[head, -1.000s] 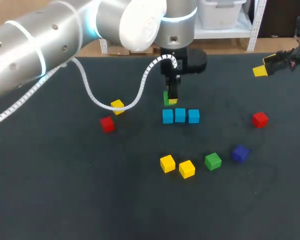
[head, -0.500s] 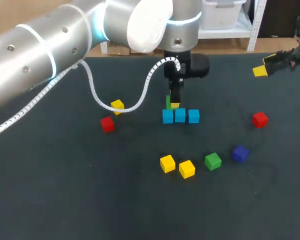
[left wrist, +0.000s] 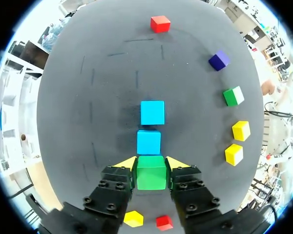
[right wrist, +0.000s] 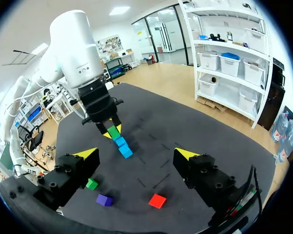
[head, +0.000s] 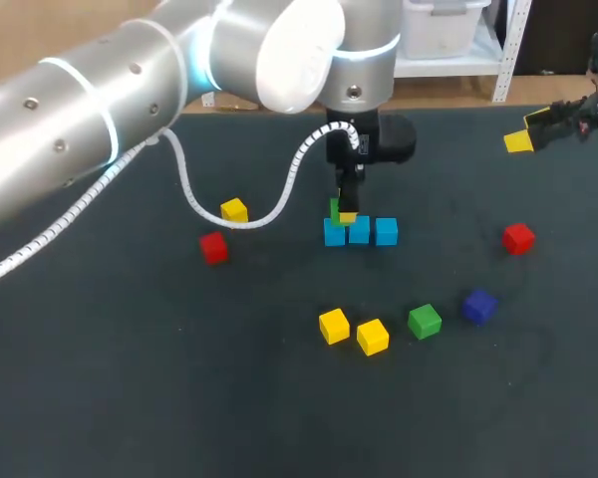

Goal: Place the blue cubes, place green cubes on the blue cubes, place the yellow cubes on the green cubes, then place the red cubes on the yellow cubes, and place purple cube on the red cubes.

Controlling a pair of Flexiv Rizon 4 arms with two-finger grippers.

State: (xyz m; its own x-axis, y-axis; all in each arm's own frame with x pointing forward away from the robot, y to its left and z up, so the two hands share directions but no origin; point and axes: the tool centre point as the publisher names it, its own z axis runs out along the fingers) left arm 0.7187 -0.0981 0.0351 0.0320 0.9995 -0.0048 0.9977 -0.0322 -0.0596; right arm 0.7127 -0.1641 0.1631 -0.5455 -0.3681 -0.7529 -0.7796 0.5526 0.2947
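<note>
The left gripper point(left wrist: 151, 163) clamps a green cube point(left wrist: 151, 173) squarely between both yellow-tipped fingers, directly over the left end of the row of blue cubes point(left wrist: 149, 142). Whether it touches the blue one beneath cannot be told. The right gripper point(right wrist: 136, 155) stands spread wide, holding nothing.
</note>
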